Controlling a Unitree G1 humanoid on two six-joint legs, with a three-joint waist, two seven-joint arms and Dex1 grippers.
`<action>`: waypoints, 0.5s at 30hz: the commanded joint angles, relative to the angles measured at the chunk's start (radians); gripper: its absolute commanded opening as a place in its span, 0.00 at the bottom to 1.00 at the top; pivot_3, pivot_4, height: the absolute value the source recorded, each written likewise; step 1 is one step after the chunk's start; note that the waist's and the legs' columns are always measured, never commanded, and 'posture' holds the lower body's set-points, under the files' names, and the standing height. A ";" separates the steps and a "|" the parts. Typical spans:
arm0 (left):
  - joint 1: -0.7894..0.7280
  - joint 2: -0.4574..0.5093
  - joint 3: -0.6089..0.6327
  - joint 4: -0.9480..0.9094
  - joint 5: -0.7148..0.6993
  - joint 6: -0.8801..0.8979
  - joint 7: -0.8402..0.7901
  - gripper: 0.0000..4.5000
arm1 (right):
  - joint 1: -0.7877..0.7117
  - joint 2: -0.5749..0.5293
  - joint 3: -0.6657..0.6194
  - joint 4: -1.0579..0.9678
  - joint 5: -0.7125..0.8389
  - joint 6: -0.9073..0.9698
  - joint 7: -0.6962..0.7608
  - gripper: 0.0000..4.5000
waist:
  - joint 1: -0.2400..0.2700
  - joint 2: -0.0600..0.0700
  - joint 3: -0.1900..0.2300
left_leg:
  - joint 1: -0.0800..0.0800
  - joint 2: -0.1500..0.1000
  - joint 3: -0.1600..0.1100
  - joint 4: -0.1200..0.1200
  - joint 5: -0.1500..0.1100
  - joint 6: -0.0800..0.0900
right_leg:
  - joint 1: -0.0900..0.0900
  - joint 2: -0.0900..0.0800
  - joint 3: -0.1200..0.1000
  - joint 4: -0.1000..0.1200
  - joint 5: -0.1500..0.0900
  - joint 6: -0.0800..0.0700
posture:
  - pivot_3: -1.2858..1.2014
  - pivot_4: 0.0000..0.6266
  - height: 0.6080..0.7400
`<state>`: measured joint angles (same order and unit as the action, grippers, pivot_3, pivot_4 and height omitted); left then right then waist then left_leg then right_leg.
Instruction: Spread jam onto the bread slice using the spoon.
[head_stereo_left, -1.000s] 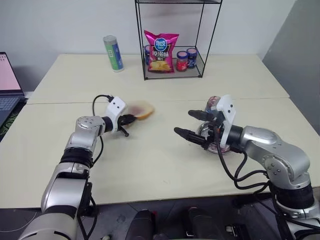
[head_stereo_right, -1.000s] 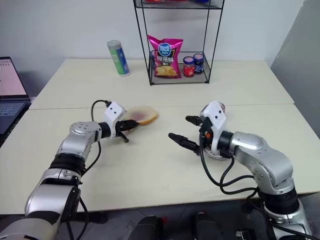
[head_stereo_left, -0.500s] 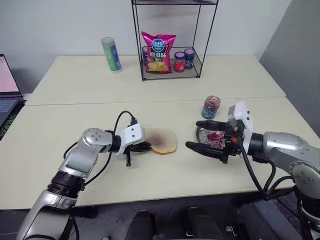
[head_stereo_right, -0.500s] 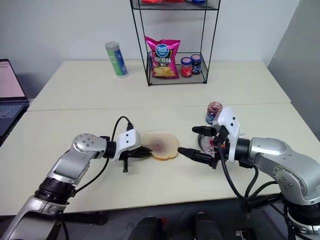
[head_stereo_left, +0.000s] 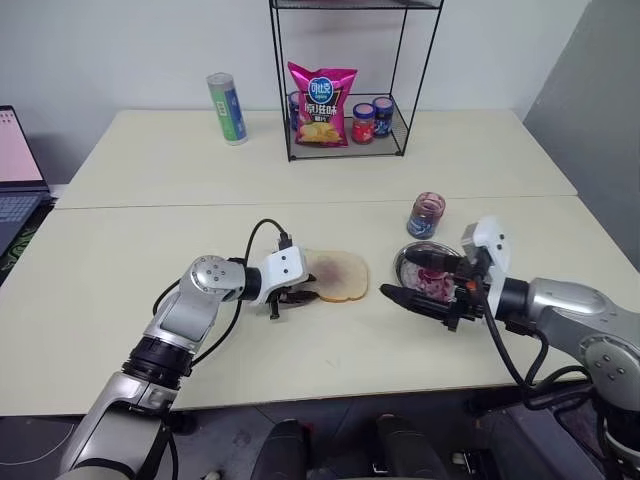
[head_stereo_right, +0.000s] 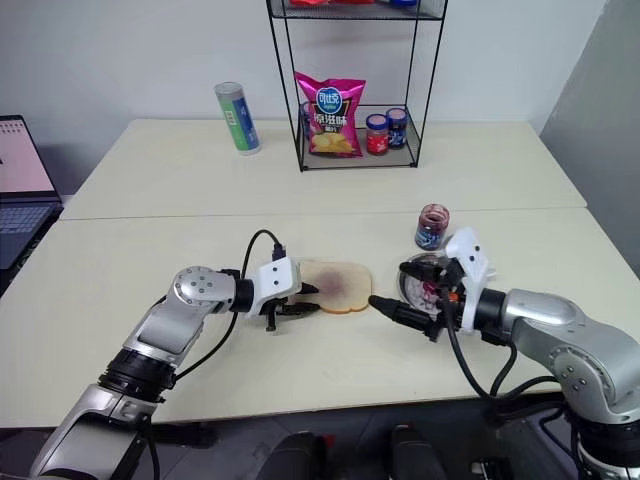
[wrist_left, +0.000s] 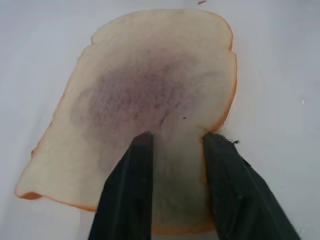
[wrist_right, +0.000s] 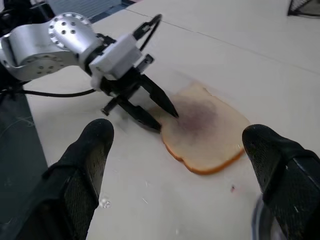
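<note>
The bread slice (head_stereo_left: 335, 276) lies flat on the table (head_stereo_left: 150, 250), mid-near. The left pincer (head_stereo_left: 300, 296), fingers apart, straddles its left edge. The right pincer (head_stereo_left: 412, 280) gapes wide, empty, just right.

Bread slice (head_stereo_left: 335, 277) on table (head_stereo_left: 150, 250), left of plate (head_stereo_left: 405, 262).

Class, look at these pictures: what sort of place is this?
Probably an office or lab room set up as a test kitchen: pale work tables, a laptop at one edge, and a wire rack holding a crisp packet and jars.
</note>
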<state>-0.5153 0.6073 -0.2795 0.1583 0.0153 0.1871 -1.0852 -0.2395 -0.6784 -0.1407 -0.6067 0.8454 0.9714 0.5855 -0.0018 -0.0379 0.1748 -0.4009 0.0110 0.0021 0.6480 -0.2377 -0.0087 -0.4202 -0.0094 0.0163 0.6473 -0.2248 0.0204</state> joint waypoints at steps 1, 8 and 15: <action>0.010 0.052 0.043 -0.066 -0.035 0.026 -0.033 0.54 | 0.069 -0.020 -0.130 -0.016 0.029 -0.011 -0.025 1.00 | 0.000 0.000 0.000 | 0.000 0.000 0.000 0.000 0.000 0.000 | 0.000 0.000 0.000 0.000 0.000 0.000 | 0.52 0.24 1.00; 0.050 0.154 0.119 -0.253 -0.167 0.174 -0.109 0.87 | 0.219 0.079 -0.431 0.016 0.109 -0.005 -0.232 1.00 | 0.000 0.000 0.000 | 0.000 0.001 0.000 -0.001 0.000 0.000 | 0.000 0.000 0.000 0.000 0.000 0.000 | 0.52 0.24 1.00; 0.017 -0.092 0.116 -0.413 -0.292 0.309 0.077 0.99 | 0.249 0.275 -0.554 0.131 0.310 -0.014 -0.444 1.00 | 0.002 0.002 -0.001 | 0.001 -0.001 0.000 0.001 0.000 0.000 | 0.002 -0.001 0.001 -0.001 0.000 0.001 | 0.52 0.24 1.00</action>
<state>-0.4868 0.5704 -0.1440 -0.1866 -0.2300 0.4674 -1.0637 0.0240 -0.4421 -0.6679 -0.5020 1.0637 0.9751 0.1967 0.0000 -0.0358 0.1735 -0.3990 0.0107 0.0025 0.6498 -0.2377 -0.0087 -0.4163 -0.0100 0.0172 0.6460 -0.2238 0.0225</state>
